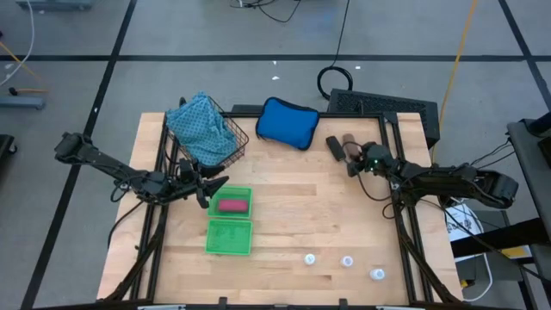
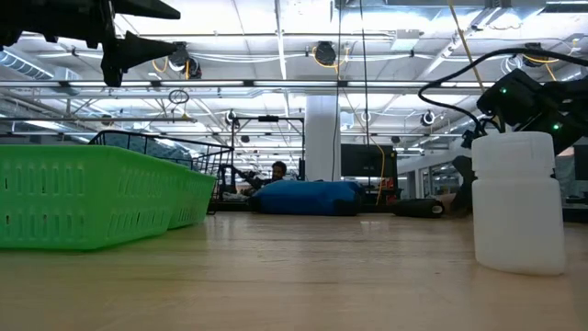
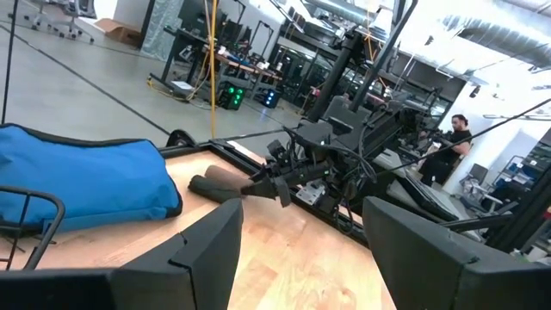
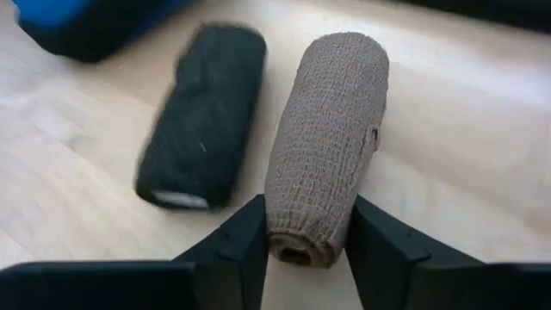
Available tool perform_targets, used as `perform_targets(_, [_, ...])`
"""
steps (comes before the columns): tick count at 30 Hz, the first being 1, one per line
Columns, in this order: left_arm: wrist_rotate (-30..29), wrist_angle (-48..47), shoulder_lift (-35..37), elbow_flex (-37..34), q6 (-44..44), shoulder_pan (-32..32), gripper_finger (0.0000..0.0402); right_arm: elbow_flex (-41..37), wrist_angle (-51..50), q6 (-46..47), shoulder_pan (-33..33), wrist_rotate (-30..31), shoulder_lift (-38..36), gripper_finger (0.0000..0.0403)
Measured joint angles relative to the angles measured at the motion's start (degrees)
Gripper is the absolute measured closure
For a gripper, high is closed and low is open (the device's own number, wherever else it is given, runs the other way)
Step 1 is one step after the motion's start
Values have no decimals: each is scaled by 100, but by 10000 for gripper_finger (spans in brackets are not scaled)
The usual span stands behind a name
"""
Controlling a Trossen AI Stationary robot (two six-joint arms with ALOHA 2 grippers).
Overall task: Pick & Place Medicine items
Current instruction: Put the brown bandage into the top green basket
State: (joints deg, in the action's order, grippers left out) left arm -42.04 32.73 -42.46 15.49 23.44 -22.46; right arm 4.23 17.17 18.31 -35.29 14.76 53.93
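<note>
Right gripper (image 4: 306,245): at the far right of the table, near the blue pouch (image 1: 287,121); its two fingers stand on either side of the brown roll (image 4: 325,142), close against it. Whether they actually grip it cannot be told.
Brown roll: lies on the wood, just beside the black roll (image 4: 205,116), the two side by side.
Left gripper (image 1: 209,189): hovers over the far edge of the green trays (image 1: 230,235), fingers parted, nothing between them.
Pink roll (image 1: 232,206): lies in the farther green tray.
White bottles (image 1: 347,261): three stand in a loose row near the front edge of the table (image 1: 301,215).
Wire basket (image 1: 225,136): holds the light-blue cloth (image 1: 200,127).
</note>
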Motion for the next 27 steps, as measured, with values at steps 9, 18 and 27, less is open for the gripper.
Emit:
perform_targets(9, [-2,2,0,0,107,0,151,236,699,-527,97,-7,-7,350])
perform_targets(18, [-54,2,0,0,137,0,151,251,1973,-1472,751,-752,-4,359])
perform_targets(27, [-209,4,0,0,308,0,151,258,2617,-2286,1941,-1657,-4,358])
